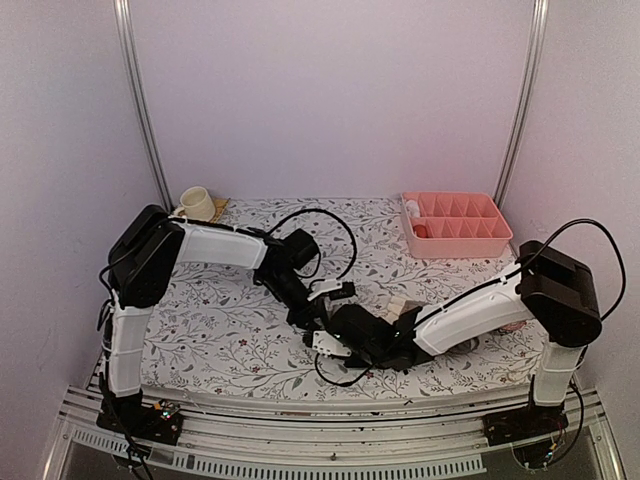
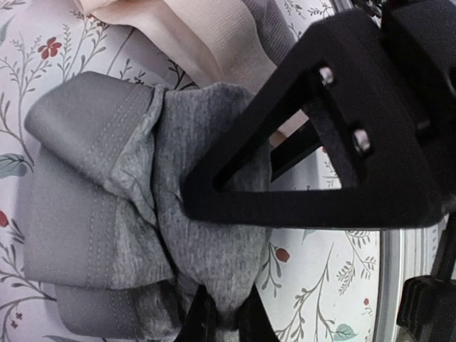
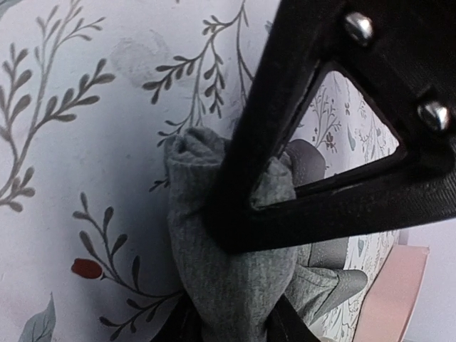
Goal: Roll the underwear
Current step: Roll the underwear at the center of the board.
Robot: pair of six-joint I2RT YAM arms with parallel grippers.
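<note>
Left gripper clamped on the grey brief, right gripper still closing on it.
One pink divided tray stands well beyond the fingers, small bits inside I can't make out. Two briefs: the grey one bunched and creased; the other brief, cream-banded, lies just past the left fingers.

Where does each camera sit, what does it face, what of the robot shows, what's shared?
Top external: high behind the bases, looking down on the table; left arm and right arm show.
Left wrist: above the left gripper, facing grey briefs and a cream waistband; its fingers show.
Right wrist: above the right gripper, facing the grey briefs, bunched; its fingers show.
Shared: both wrist views show the grey briefs, pinched.
</note>
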